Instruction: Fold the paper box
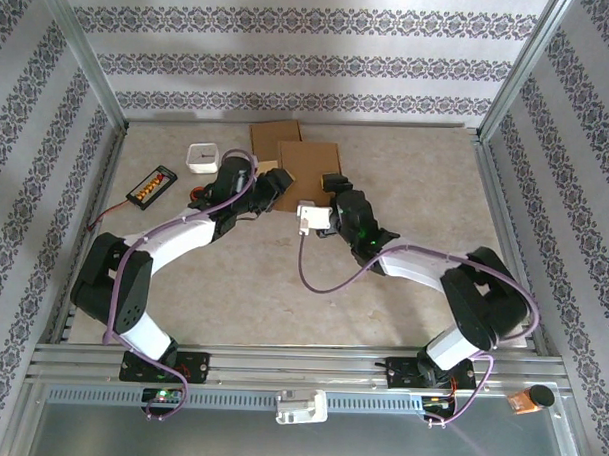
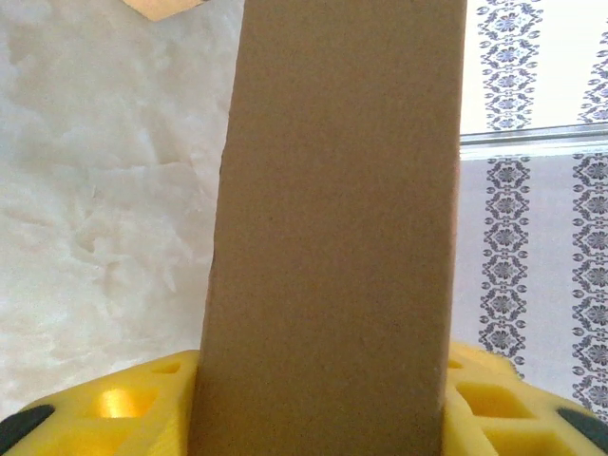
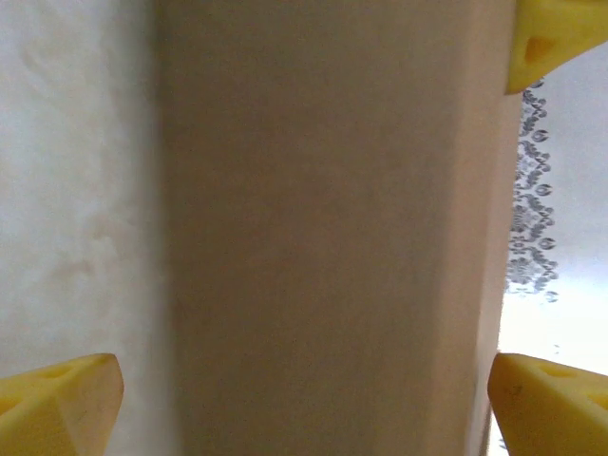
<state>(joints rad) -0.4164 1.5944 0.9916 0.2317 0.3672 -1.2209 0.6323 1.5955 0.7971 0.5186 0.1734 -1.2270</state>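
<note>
The paper box point(image 1: 309, 160) is brown cardboard, held up over the back middle of the table between both arms. My left gripper point(image 1: 276, 185) reaches it from the left. In the left wrist view a tall brown panel of the box point(image 2: 342, 237) stands between the yellow fingers point(image 2: 123, 408), which press against both of its sides, so the left gripper point(image 2: 323, 404) is shut on it. My right gripper point(image 1: 334, 184) comes in from the right. In the right wrist view the box panel point(image 3: 323, 237) lies between widely spread yellow fingertips point(image 3: 57, 404), with gaps on each side; the right gripper point(image 3: 304, 408) is open.
A second flat cardboard piece point(image 1: 275, 135) lies behind the box. A small white tub point(image 1: 203, 157) and a black holder with orange cells point(image 1: 152, 187) sit at the back left. Metal frame posts and patterned walls close in the table point(image 1: 282, 287) on three sides.
</note>
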